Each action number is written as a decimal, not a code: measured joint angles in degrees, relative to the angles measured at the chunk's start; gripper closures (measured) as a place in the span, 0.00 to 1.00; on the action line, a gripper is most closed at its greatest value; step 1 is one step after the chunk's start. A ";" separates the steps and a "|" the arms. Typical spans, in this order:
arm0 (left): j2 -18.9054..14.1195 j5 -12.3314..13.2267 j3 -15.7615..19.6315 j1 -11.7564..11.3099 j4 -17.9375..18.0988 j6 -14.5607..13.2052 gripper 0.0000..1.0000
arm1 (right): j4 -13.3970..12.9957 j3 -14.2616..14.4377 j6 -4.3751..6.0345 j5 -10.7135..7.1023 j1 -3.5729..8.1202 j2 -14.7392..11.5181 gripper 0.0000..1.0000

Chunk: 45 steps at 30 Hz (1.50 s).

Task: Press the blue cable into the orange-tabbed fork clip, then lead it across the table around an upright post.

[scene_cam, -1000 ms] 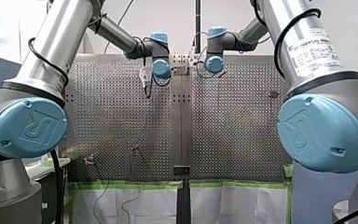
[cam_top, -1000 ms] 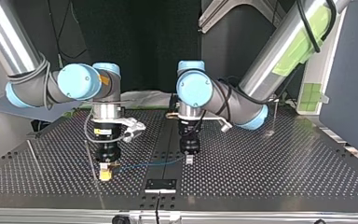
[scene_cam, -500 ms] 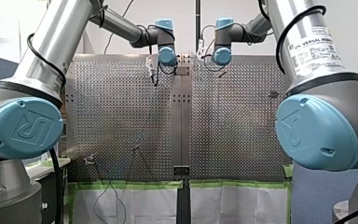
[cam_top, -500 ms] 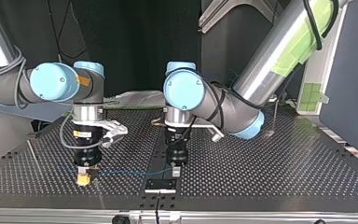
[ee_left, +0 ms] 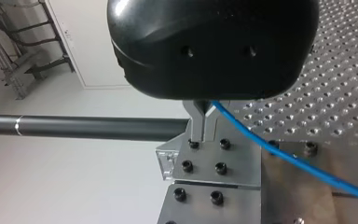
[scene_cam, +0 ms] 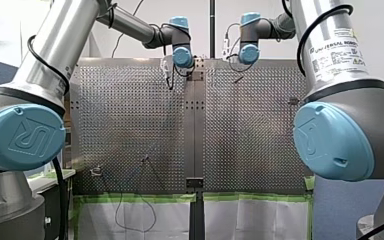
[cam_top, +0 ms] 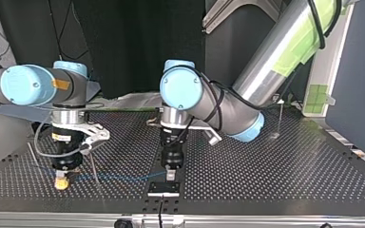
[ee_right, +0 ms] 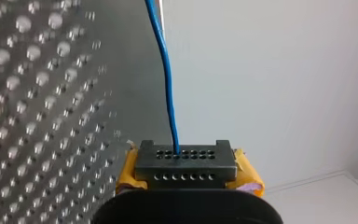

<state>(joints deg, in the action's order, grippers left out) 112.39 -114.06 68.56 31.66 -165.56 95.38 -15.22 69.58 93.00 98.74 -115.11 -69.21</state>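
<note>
Over the last second both arms have slid toward the top view's left and nearer its front edge, carrying the cable [ee_right: 168, 93] with them. The span between them now lies low over the counter [cam_top: 266, 171], close to that edge. Our right gripper [cam_top: 62, 183], yellow-padded, is clenched on the cable at the far left of the top view, and its wrist view shows the blue strand leaving between the pads and running straight ahead. Our left gripper [cam_top: 170, 175] is likewise pinched on the cable, which leaves its metal fingers [ee_left: 196, 126] and trails off over the holes. This gripper hangs just above a bolted plate [cam_top: 163, 188] at the counter's middle seam. A thin rod [cam_top: 94, 168] stands just beside our right gripper, and we cannot tell on which side of it the cable passes. We read the shift as lining the taut span up for a press. No orange tab shows in any view, though, so we cannot place the clip, and the cable does not look seated yet. The post [cam_top: 280, 116] at the top view's right stands well apart from the cable, so the routing is not yet begun.
</note>
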 joint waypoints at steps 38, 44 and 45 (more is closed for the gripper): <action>9.46 2.94 -13.25 2.81 -7.07 5.10 1.00 | 3.26 0.14 -0.40 -2.27 8.93 -0.72 1.00; 11.44 3.45 -15.15 3.30 -7.14 5.63 1.00 | 3.40 0.18 -0.43 -2.62 9.83 -0.69 1.00; 11.53 3.66 -15.24 3.38 -7.12 5.66 1.00 | 3.41 0.20 -0.43 -2.66 10.00 -0.68 1.00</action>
<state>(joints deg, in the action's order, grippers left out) 123.92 -110.40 53.32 35.04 -172.67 101.05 -11.81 69.78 92.57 96.07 -105.11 -69.88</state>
